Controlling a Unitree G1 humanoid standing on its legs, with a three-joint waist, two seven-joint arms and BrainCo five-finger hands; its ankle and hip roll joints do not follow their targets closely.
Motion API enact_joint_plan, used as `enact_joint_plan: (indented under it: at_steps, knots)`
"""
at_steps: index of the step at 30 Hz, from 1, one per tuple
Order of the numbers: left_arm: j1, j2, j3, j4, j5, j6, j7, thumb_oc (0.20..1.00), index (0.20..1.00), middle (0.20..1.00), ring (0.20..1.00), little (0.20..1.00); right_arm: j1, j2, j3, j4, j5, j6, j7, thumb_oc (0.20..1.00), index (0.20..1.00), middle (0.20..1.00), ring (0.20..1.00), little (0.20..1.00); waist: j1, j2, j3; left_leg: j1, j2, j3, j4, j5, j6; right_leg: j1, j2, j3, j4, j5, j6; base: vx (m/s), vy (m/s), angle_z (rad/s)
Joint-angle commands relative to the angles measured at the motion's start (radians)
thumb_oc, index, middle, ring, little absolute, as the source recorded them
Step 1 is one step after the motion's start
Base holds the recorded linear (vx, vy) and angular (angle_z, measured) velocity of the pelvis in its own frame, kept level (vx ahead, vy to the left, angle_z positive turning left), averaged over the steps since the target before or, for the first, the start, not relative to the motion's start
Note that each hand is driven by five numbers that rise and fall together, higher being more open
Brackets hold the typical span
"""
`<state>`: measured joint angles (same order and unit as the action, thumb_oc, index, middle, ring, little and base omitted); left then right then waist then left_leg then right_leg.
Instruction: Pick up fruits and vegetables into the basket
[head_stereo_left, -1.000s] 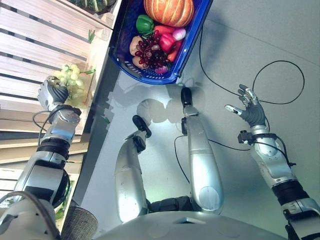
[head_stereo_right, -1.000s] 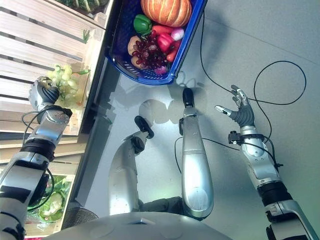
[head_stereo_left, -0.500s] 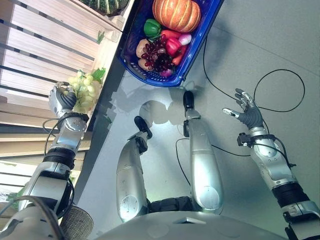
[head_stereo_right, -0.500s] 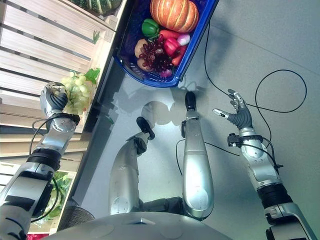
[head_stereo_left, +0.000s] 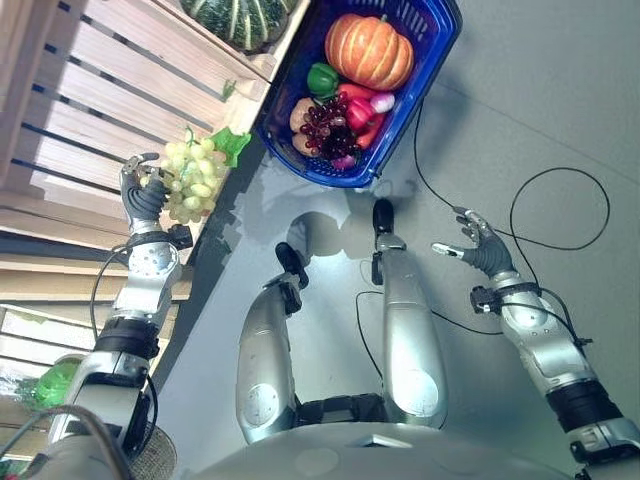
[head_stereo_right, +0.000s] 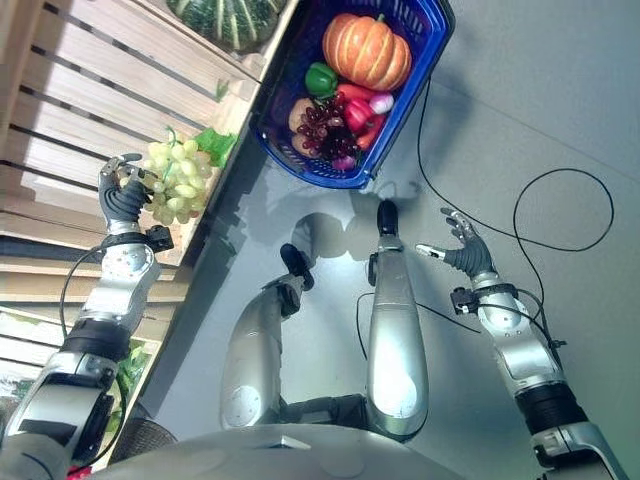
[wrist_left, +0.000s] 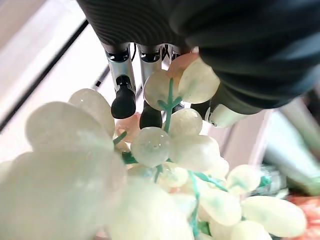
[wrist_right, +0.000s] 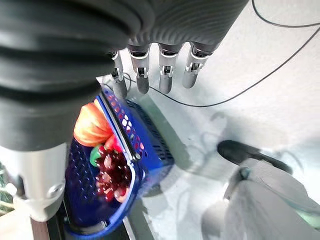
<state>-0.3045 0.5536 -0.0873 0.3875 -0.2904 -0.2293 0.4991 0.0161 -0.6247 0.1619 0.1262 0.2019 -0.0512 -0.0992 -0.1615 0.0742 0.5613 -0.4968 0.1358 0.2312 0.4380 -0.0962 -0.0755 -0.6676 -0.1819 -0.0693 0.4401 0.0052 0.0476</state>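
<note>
One bunch of green grapes (head_stereo_left: 190, 180) is hanging in the left hand (head_stereo_left: 143, 197), whose fingers (wrist_left: 123, 102) are curling round its stem, over the edge of the wooden slatted shelf (head_stereo_left: 90, 110). One blue basket (head_stereo_left: 425, 70) is sitting on the grey floor (head_stereo_left: 540, 90), close beside the grapes, and is holding an orange pumpkin (head_stereo_left: 369, 50), a green pepper (head_stereo_left: 322, 79), dark red grapes (head_stereo_left: 322, 123) and red produce. One right hand (head_stereo_left: 470, 245) is hovering over the floor, fingers (wrist_right: 164, 75) spreading straight, gripping nothing. One green striped squash (head_stereo_left: 240, 18) is lying on the shelf.
</note>
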Motion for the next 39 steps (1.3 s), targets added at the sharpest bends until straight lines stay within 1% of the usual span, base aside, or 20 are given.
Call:
enact_joint_plan:
  at_steps: [1, 3, 6, 9, 10, 11, 12, 13, 14, 17, 19, 21, 22, 25, 27, 30, 32, 34, 36, 39]
  knots:
    - [0.074, 0.050, 0.097, -0.094, -0.056, -0.066, -0.021, 0.200, 0.200, 0.200, 0.200, 0.200, 0.065, 0.024, -0.025, -0.117, -0.026, -0.006, 0.007, 1.000, 1.000, 1.000, 1.000, 1.000, 0.021, -0.057, -0.041, -0.032, -0.020, -0.051, 0.012, -0.014, -0.003, 0.103, -0.039, -0.027, 0.008, -0.126, 0.065, 0.03, -0.017, 0.10]
    - [0.085, 0.053, 0.109, -0.118, -0.045, -0.056, -0.020, 0.200, 0.200, 0.200, 0.200, 0.200, 0.068, 0.029, -0.032, -0.130, -0.025, 0.007, 0.013, 1.000, 1.000, 1.000, 1.000, 1.000, 0.025, -0.058, -0.041, -0.014, -0.021, -0.051, 0.006, -0.013, -0.002, 0.122, -0.039, -0.030, 0.004, -0.126, 0.067, 0.03, -0.008, 0.11]
    - [0.102, 0.059, 0.132, -0.168, -0.039, -0.038, -0.009, 0.200, 0.200, 0.200, 0.200, 0.200, 0.071, 0.036, -0.040, -0.164, -0.025, 0.049, 0.013, 1.000, 1.000, 1.000, 1.000, 1.000, 0.034, -0.061, -0.041, 0.004, -0.020, -0.052, 0.004, -0.016, 0.002, 0.146, -0.040, -0.035, 0.001, -0.129, 0.067, 0.03, -0.007, 0.07]
    - [0.102, 0.053, 0.140, -0.184, -0.127, -0.022, -0.052, 0.200, 0.200, 0.200, 0.200, 0.200, 0.071, 0.045, -0.039, -0.180, -0.026, 0.077, 0.019, 1.000, 1.000, 1.000, 1.000, 1.000, 0.037, -0.062, -0.041, 0.009, -0.021, -0.057, 0.007, -0.021, 0.007, 0.151, -0.039, -0.033, 0.006, -0.132, 0.069, -0.02, -0.011, 0.04]
    - [0.101, 0.050, 0.141, -0.193, -0.146, -0.019, -0.062, 0.200, 0.200, 0.200, 0.200, 0.200, 0.070, 0.047, -0.038, -0.188, -0.029, 0.085, 0.020, 1.000, 1.000, 1.000, 1.000, 1.000, 0.036, -0.063, -0.041, -0.003, -0.022, -0.050, -0.002, 0.007, 0.016, 0.139, -0.040, -0.036, -0.005, -0.105, 0.062, -0.07, -0.005, 0.05]
    - [0.106, 0.046, 0.142, -0.201, -0.168, -0.021, -0.076, 0.200, 0.200, 0.200, 0.200, 0.200, 0.073, 0.050, -0.039, -0.198, -0.039, 0.097, 0.025, 1.000, 1.000, 1.000, 1.000, 1.000, 0.037, -0.063, -0.041, 0.002, -0.023, -0.052, -0.004, 0.007, 0.016, 0.144, -0.039, -0.035, -0.007, -0.105, 0.063, 0.01, 0.004, 0.05]
    - [0.109, 0.043, 0.138, -0.203, -0.175, -0.023, -0.080, 0.200, 0.200, 0.200, 0.200, 0.200, 0.077, 0.050, -0.037, -0.202, -0.043, 0.104, 0.025, 1.000, 1.000, 1.000, 1.000, 1.000, 0.038, -0.063, -0.041, 0.019, -0.024, -0.060, 0.002, -0.020, 0.008, 0.160, -0.038, -0.030, 0.001, -0.130, 0.070, 0.01, 0.011, 0.05]
    - [0.119, 0.032, 0.139, -0.213, -0.194, -0.037, -0.105, 0.200, 0.200, 0.200, 0.200, 0.200, 0.079, 0.051, -0.036, -0.209, -0.074, 0.117, 0.031, 1.000, 1.000, 1.000, 1.000, 1.000, 0.039, -0.064, -0.041, 0.010, -0.026, -0.054, -0.005, 0.007, 0.016, 0.154, -0.040, -0.035, -0.012, -0.103, 0.063, 0.01, 0.015, 0.04]
    - [0.127, 0.027, 0.142, -0.241, -0.208, -0.032, -0.125, 0.200, 0.200, 0.200, 0.200, 0.200, 0.081, 0.050, -0.035, -0.218, -0.093, 0.122, 0.031, 1.000, 1.000, 1.000, 1.000, 1.000, 0.041, -0.064, -0.041, 0.020, -0.027, -0.055, -0.009, 0.007, 0.017, 0.166, -0.041, -0.035, -0.018, -0.102, 0.064, -0.06, 0.009, 0.02]
    - [0.155, 0.011, 0.145, -0.313, -0.239, -0.039, -0.179, 0.200, 0.200, 0.200, 0.200, 0.200, 0.080, 0.044, -0.036, -0.236, -0.070, 0.111, 0.053, 1.000, 1.000, 1.000, 1.000, 1.000, 0.051, -0.065, -0.041, 0.048, -0.029, -0.062, -0.019, 0.005, 0.018, 0.200, -0.047, -0.038, -0.032, -0.102, 0.067, 0.00, 0.000, 0.00]
    - [0.171, 0.006, 0.150, -0.356, -0.255, -0.048, -0.209, 0.200, 0.200, 0.200, 0.200, 0.200, 0.068, 0.045, -0.035, -0.254, -0.050, 0.079, 0.091, 1.000, 1.000, 1.000, 1.000, 1.000, 0.060, -0.065, -0.041, 0.066, -0.030, -0.066, -0.025, 0.005, 0.018, 0.224, -0.051, -0.043, -0.041, -0.102, 0.069, 0.02, -0.019, 0.07]
    - [0.177, 0.000, 0.147, -0.400, -0.253, -0.040, -0.232, 0.200, 0.200, 0.200, 0.200, 0.200, 0.039, 0.052, -0.016, -0.279, -0.010, 0.070, 0.130, 1.000, 1.000, 1.000, 1.000, 1.000, 0.075, -0.066, -0.041, 0.091, -0.031, -0.071, -0.032, 0.004, 0.017, 0.254, -0.057, -0.051, -0.048, -0.103, 0.070, 0.02, -0.043, 0.04]
    - [0.179, -0.002, 0.144, -0.419, -0.255, -0.037, -0.238, 0.200, 0.200, 0.200, 0.200, 0.200, 0.024, 0.059, -0.007, -0.289, 0.013, 0.069, 0.147, 1.000, 1.000, 1.000, 1.000, 1.000, 0.082, -0.067, -0.041, 0.101, -0.032, -0.075, -0.035, 0.005, 0.016, 0.268, -0.060, -0.056, -0.052, -0.103, 0.071, 0.02, -0.048, 0.04]
    - [0.183, -0.014, 0.135, -0.468, -0.261, -0.028, -0.279, 0.200, 0.200, 0.200, 0.200, 0.200, -0.024, 0.088, 0.024, -0.314, 0.156, 0.093, 0.194, 1.000, 1.000, 1.000, 1.000, 1.000, 0.104, -0.064, -0.058, 0.128, -0.036, -0.086, -0.048, 0.008, 0.013, 0.305, -0.070, -0.071, -0.066, -0.103, 0.072, 0.04, -0.041, 0.06]
    - [0.183, -0.023, 0.127, -0.485, -0.260, -0.028, -0.293, 0.200, 0.200, 0.200, 0.200, 0.200, -0.042, 0.111, 0.041, -0.323, 0.206, 0.097, 0.193, 1.000, 1.000, 1.000, 1.000, 1.000, 0.114, -0.062, -0.071, 0.142, -0.037, -0.092, -0.058, 0.011, 0.012, 0.324, -0.073, -0.078, -0.078, -0.102, 0.071, 0.05, -0.029, 0.13]
    - [0.178, -0.044, 0.107, -0.519, -0.255, -0.015, -0.300, 0.200, 0.200, 0.200, 0.200, 0.200, -0.077, 0.142, 0.067, -0.359, 0.298, 0.062, 0.205, 1.000, 1.000, 1.000, 1.000, 1.000, 0.129, -0.058, -0.091, 0.172, -0.040, -0.100, -0.080, 0.014, 0.011, 0.360, -0.078, -0.092, -0.101, -0.098, 0.073, 0.04, -0.024, 0.15]
    - [0.174, -0.053, 0.095, -0.529, -0.252, -0.010, -0.306, 0.200, 0.200, 0.200, 0.200, 0.200, -0.102, 0.162, 0.082, -0.391, 0.323, 0.029, 0.233, 1.000, 1.000, 1.000, 1.000, 1.000, 0.135, -0.057, -0.102, 0.186, -0.040, -0.104, -0.090, 0.016, 0.010, 0.378, -0.081, -0.099, -0.113, -0.096, 0.075, 0.05, -0.023, 0.07]
    - [0.168, -0.057, 0.087, -0.532, -0.260, -0.007, -0.305, 0.200, 0.200, 0.200, 0.200, 0.200, -0.119, 0.174, 0.097, -0.414, 0.337, 0.014, 0.260, 1.000, 1.000, 1.000, 1.000, 1.000, 0.138, -0.056, -0.110, 0.195, -0.041, -0.107, -0.096, 0.017, 0.009, 0.389, -0.083, -0.102, -0.120, -0.094, 0.075, 0.04, -0.015, 0.13]
    - [0.148, -0.070, 0.070, -0.548, -0.264, -0.004, -0.294, 0.200, 0.200, 0.200, 0.200, 0.200, -0.177, 0.197, 0.140, -0.470, 0.349, -0.014, 0.300, 1.000, 1.000, 1.000, 1.000, 1.000, 0.149, -0.053, -0.126, 0.217, -0.044, -0.113, -0.112, 0.019, 0.006, 0.416, -0.087, -0.112, -0.138, -0.091, 0.079, 0.04, -0.020, 0.08]
    - [0.114, -0.082, 0.046, -0.554, -0.237, -0.014, -0.280, 0.200, 0.200, 0.200, 0.200, 0.200, -0.249, 0.221, 0.196, -0.500, 0.363, 0.024, 0.301, 1.000, 1.000, 1.000, 1.000, 1.000, 0.163, -0.053, -0.145, 0.245, -0.046, -0.120, -0.128, 0.019, 0.001, 0.453, -0.093, -0.126, -0.161, -0.087, 0.083, 0.05, -0.046, 0.09]
